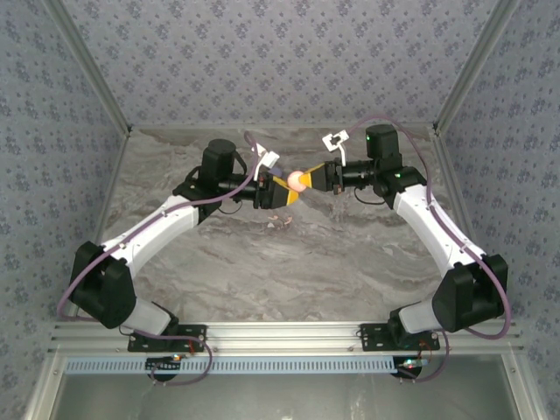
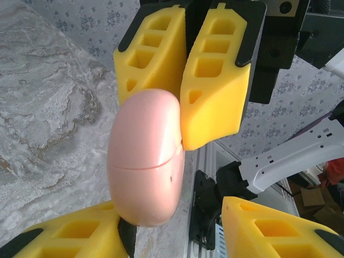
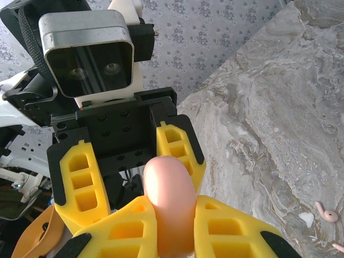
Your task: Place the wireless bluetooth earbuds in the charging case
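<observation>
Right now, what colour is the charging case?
The charging case is pale pink; left wrist view shows it best.

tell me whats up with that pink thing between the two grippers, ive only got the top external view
observer: It's the charging case. The left wrist view shows its lid shut, with the seam closed.
operator: who's actually holding it
observer: The right gripper is clamped on it, one finger on each side.
operator: and the left one
observer: The left gripper is open, its fingers spread apart around the case's far end.
</observation>
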Available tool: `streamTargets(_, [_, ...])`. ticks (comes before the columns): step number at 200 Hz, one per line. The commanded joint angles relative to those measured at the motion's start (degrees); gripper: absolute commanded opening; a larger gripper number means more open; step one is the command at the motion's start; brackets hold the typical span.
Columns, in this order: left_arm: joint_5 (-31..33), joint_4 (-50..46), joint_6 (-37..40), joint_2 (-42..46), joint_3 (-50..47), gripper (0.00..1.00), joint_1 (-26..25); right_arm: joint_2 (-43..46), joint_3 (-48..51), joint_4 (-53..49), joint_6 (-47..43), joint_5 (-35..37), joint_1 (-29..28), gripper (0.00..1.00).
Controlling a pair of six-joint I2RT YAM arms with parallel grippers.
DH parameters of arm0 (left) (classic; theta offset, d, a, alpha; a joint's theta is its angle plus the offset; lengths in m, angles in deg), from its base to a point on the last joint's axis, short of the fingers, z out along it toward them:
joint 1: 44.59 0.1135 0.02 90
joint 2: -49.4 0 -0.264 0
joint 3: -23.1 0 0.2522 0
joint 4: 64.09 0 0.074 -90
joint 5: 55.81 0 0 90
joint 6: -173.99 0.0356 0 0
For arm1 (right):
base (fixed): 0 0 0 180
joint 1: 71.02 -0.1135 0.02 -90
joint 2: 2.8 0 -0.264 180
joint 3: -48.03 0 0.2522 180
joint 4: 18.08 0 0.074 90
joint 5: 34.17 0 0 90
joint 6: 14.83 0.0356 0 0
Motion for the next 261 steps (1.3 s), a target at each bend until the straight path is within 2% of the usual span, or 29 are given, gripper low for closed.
streamTargets(1, [-2.3, 3.9, -1.3, 1.1, 1.5, 0.46, -0.8, -0.1, -1.8, -1.2, -1.7, 0.3, -0.5, 0.07])
streamTargets(64, [-0.5, 8.0, -4.3, 0.8, 0.6, 0.39, -0.7, -0.1, -1.8, -3.5, -4.3, -0.5, -1.8, 0.08])
streamTargets(137, [-0.5, 7.9, -4.4, 0.1, 0.3, 0.27, -0.8, 0.0, -2.3, -4.3, -4.8, 0.4, -1.8, 0.08])
streamTargets(156, [-0.4, 7.7, -4.4, 0.1, 0.3, 0.26, -0.8, 0.1, -2.3, -4.2, -4.5, 1.0, -1.8, 0.08])
streamTargets(183, [0.4, 7.5, -4.3, 0.2, 0.3, 0.18, -0.8, 0.2, -2.4, -4.3, -4.5, 0.9, -1.8, 0.09])
streamTargets(208, [2.4, 4.2, -1.6, 0.3, 1.3, 0.13, -0.8, 1.0, -2.2, -4.8, -4.4, 4.1, -1.9, 0.19])
streamTargets(223, [4.3, -0.2, 1.9, 0.2, 3.0, 0.13, -0.7, 2.1, -2.2, -6.2, -5.0, 7.8, -1.9, 0.31])
streamTargets(241, [5.9, -2.7, 6.5, -0.3, 4.0, 0.10, -0.7, 3.4, -2.1, -7.8, -5.9, 12.1, -1.9, 0.41])
streamTargets(261, [6.9, -0.3, 12.0, -0.5, 2.4, 0.06, -0.8, 4.7, -2.4, -10.9, -7.7, 16.6, -2.5, 0.45])
